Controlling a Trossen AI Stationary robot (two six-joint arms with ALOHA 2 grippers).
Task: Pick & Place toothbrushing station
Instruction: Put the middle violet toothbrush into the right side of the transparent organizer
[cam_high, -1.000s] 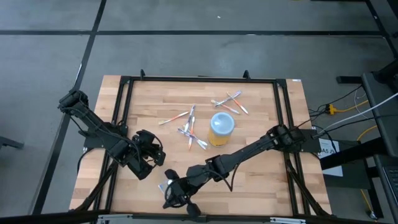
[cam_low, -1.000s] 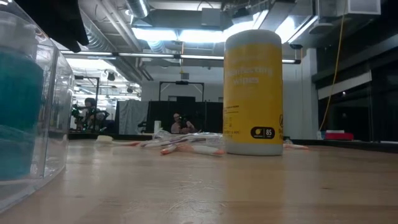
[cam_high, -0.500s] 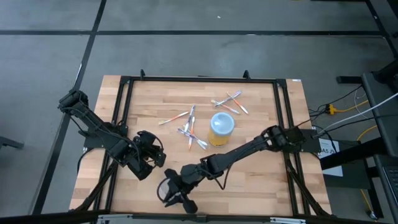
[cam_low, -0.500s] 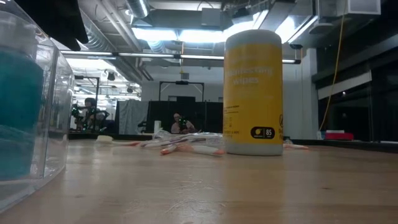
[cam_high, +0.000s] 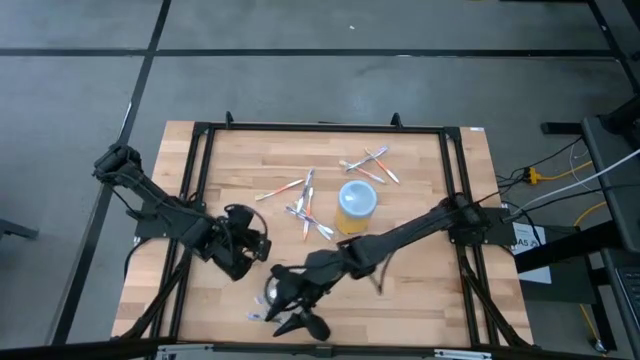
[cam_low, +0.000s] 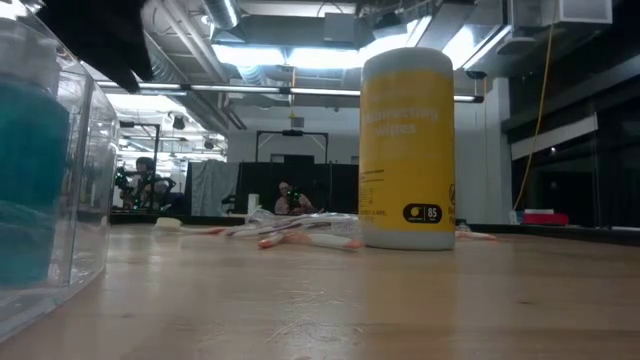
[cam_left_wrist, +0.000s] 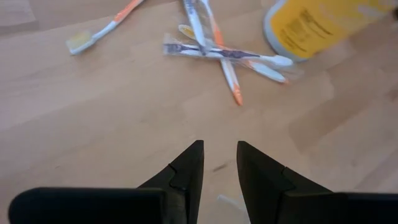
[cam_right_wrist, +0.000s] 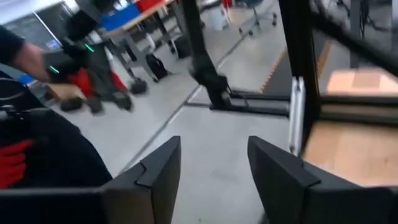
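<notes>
A clear plastic bin (cam_low: 40, 170) with something teal inside lies on the wood near the table's front edge; the high view shows a pale bit of the bin (cam_high: 272, 291). My right gripper (cam_high: 290, 318) hovers well above it, open, with nothing between its fingers (cam_right_wrist: 214, 146). My left gripper (cam_high: 255, 250) stands open a little to the left of it, above bare wood (cam_left_wrist: 219, 146). Thin toothbrushes (cam_high: 305, 205) lie loose at the table's middle, more toothbrushes (cam_high: 368, 163) farther back. The yellow canister of wipes with a pale-blue top (cam_high: 357, 203) stands upright beside them.
A black frame (cam_high: 320, 128) runs around the tabletop's edges. Bare wood stretches to the right of the canister and along the near right corner. Cables and equipment sit beyond the table's right edge (cam_high: 540, 235).
My right gripper has opened above the bin and shifted slightly toward the table's right, its wrist turning. The bin stays where it was on the wood. My left gripper has barely moved.
</notes>
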